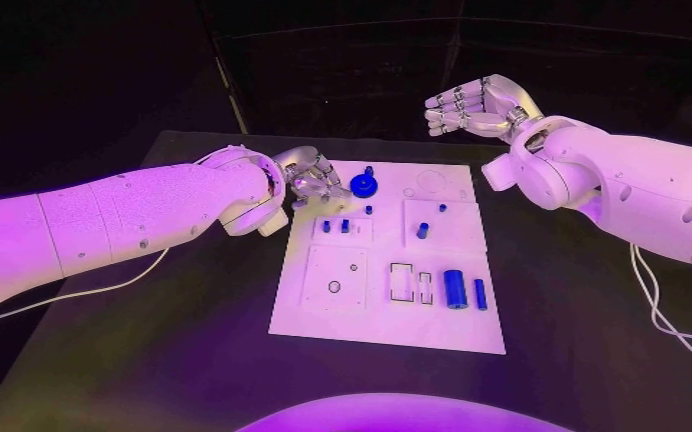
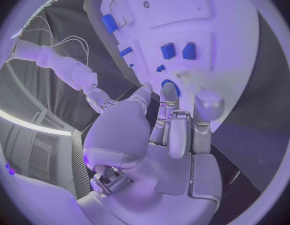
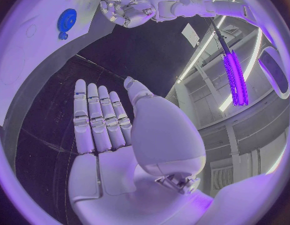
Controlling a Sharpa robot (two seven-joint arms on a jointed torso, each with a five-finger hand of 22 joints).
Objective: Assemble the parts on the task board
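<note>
Blue round gear part (image 1: 365, 185) sits at the white task board's (image 1: 346, 322) twelve o'clock edge, left hand (image 1: 306, 177) open beside it; right hand (image 1: 472, 108) open, well apart. Several blue pieces look unassembled.

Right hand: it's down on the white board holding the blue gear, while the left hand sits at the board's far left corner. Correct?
Not quite. The right hand holds nothing and hangs above the table beyond the board's far right corner, as the head view shows. The blue gear lies on the board, beside the left hand, which is at the far left corner.
</note>
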